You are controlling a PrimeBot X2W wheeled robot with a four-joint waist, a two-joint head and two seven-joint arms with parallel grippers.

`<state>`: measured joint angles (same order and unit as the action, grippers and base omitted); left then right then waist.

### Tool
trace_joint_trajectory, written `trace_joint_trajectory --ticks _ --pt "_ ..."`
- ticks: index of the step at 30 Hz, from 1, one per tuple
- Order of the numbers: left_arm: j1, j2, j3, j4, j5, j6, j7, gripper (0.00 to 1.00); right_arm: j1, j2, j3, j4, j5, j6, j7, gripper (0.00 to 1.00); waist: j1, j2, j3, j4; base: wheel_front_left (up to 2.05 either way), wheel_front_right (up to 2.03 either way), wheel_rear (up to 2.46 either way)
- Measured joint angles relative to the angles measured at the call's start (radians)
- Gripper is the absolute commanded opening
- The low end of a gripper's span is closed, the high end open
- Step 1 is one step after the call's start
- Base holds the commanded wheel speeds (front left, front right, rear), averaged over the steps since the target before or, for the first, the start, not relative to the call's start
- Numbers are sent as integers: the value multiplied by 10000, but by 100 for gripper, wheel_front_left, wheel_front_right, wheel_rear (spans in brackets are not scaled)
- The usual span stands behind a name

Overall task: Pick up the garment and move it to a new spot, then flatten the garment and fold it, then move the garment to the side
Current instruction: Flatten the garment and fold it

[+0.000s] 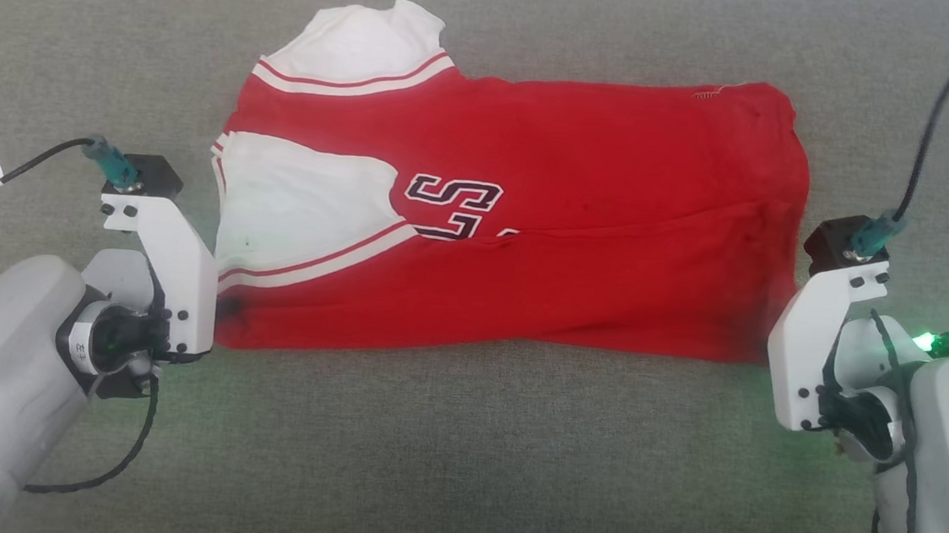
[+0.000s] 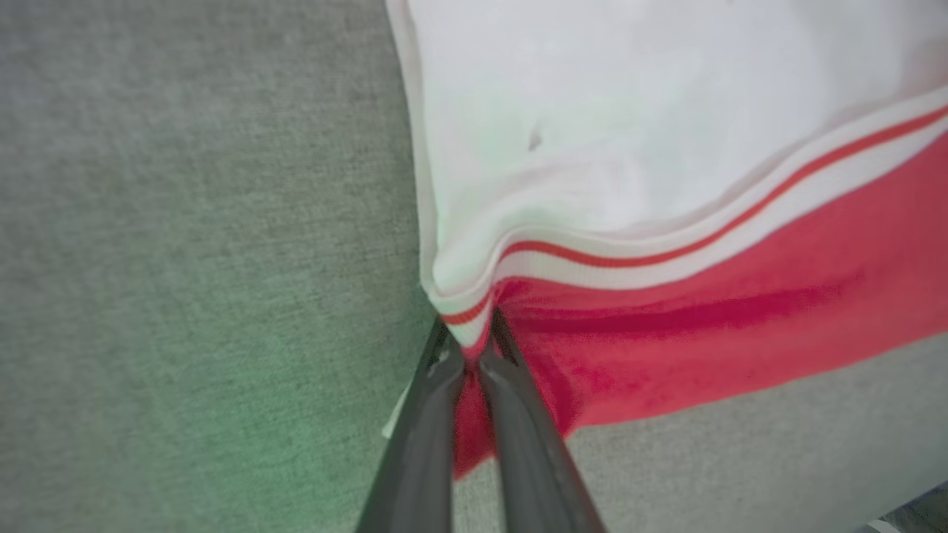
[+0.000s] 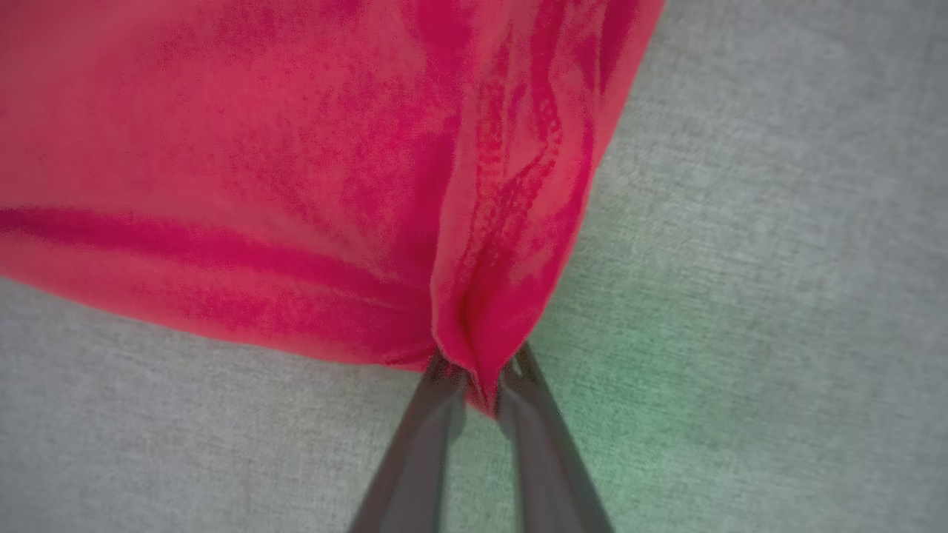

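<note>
Two dark-fingered grippers of ours hold the garment (image 1: 527,245) at its near corners. It lies folded and spread sideways on the grey cloth surface (image 1: 458,469), in the middle of the head view, with its white sleeves (image 1: 302,202) toward our left and dark lettering (image 1: 454,206) near its centre. Our left gripper (image 2: 472,337) has its jaws nearly together, nipping the striped trim and red hem at the near left corner. Our right gripper (image 3: 481,374) has its jaws narrow, with a fold of red fabric caught between them at the near right corner.
</note>
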<state>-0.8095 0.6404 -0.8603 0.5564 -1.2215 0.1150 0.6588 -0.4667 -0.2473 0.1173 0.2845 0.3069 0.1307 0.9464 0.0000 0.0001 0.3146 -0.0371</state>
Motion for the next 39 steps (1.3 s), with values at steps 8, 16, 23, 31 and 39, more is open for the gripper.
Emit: trace_joint_trajectory --ticks 8,16,23,31,39 --pt "8 40 -4 -21 -81 217 282 0 -4 -280 -121 -94 2 12 305 0 0 -1 -327 148 0 0 0" --pt "337 855 -92 -1511 -67 1104 880 0 213 -1026 205 -911 591 10 1221 0 0 -1 -612 271 0 0 0" --pt "1151 1866 -117 -3858 -100 2266 1277 0 1033 -1724 272 -1954 1348 10 2232 0 0 -1 -745 324 0 0 0" --pt "2545 2424 -357 -5568 -211 3118 1124 0 2128 -1710 -351 -2621 1473 10 2502 0 0 -1 -698 240 0 0 0" --pt "2968 2130 -278 -4920 -468 3022 734 100 2236 -1164 -403 -2259 1191 8 2132 41 0 -1 -662 52 0 0 0"
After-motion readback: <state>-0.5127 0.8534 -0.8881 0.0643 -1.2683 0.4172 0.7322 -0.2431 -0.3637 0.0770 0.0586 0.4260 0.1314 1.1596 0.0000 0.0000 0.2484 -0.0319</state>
